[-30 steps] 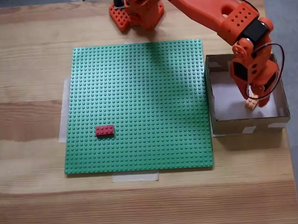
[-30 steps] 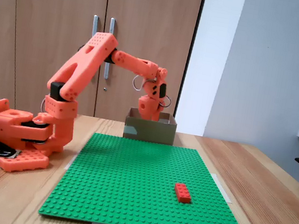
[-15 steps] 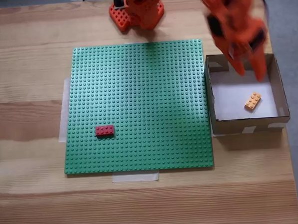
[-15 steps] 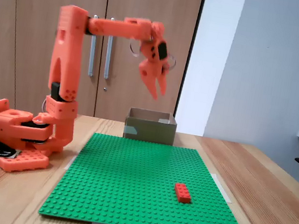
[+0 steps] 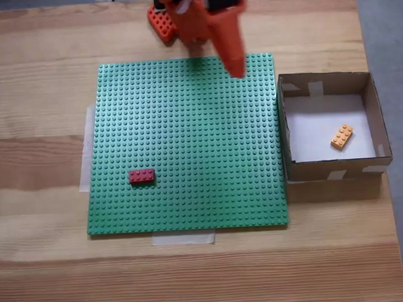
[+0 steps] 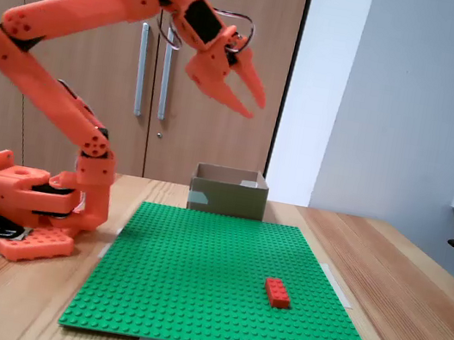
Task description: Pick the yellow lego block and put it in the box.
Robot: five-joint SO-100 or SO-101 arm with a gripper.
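Yellow brick lies in the box; your arm is raised with its gripper empty

Going left to right in a fixed view from above: a red lego brick (image 5: 141, 175) sits on the studded green baseplate (image 5: 186, 125), which is taped to the pale wood-grain table (image 5: 45, 267); the orange printed arm's gripper (image 5: 236, 66) hangs over the plate's far edge, well apart from the box; the square brown cardboard box (image 5: 331, 166), taped at its rim, holds the yellow lego block (image 5: 342, 136), lying flat and slanted on the white floor. In a fixed view from the front, the gripper (image 6: 250, 104) is high above the table, fingers spread and holding nothing. The placing looks done, so guide the arm home smoothly, high above the red brick and the box wall
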